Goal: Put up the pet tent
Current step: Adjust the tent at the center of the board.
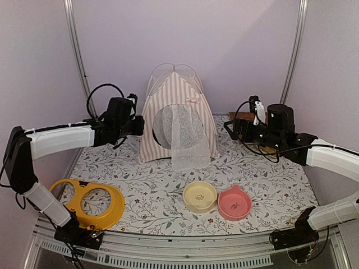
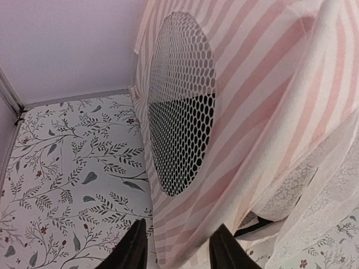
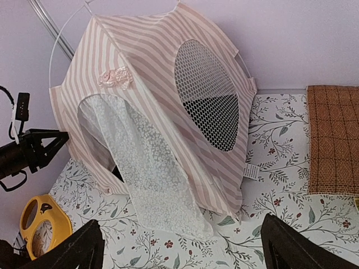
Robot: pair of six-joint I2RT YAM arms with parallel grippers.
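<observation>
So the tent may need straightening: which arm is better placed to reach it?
Left: the left gripper is right at the pet tent's side wall; the right gripper hangs open, farther back.

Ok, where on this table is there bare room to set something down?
Bare floral cloth between the yellow stand and the cream bowl, and right of the pink bowl. Also the strip between pet tent and bowls. Crowded at back right around the brown mat.

Left arm stretched inward; left end effector point(image 2: 179, 249) level, jaws partly apart; right end effector point(image 3: 186, 251) faces inward, jaws spread wide.
</observation>
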